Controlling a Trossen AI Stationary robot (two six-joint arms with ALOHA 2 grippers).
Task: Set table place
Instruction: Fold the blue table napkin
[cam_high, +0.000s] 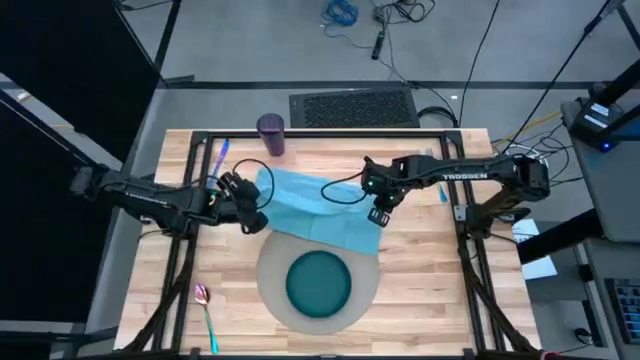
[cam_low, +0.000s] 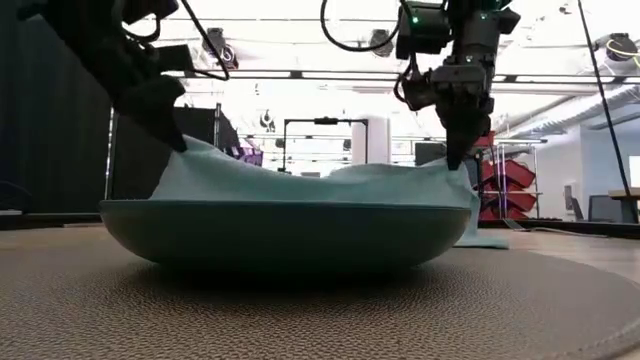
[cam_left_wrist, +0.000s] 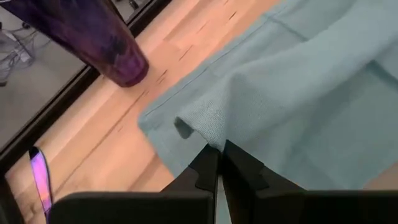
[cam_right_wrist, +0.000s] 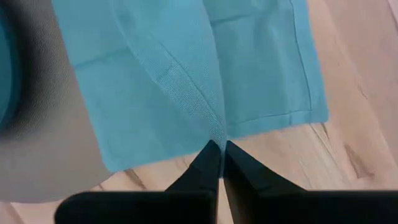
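Napkin (cam_high: 320, 205), light blue: high view, spread on table (cam_high: 420, 285) behind grey mat (cam_high: 270, 275) and teal plate (cam_high: 319, 281), one edge over the mat; left gripper (cam_high: 252, 203) and right gripper (cam_high: 378, 215) at opposite sides; purple cup (cam_high: 271, 135) at far edge, spoon (cam_high: 205, 305) near left. Low view: plate hides napkin's lower part. Left wrist view: fingers closed, pinching napkin edge; cup top cut off. Right wrist view: fingers closed on a napkin fold.
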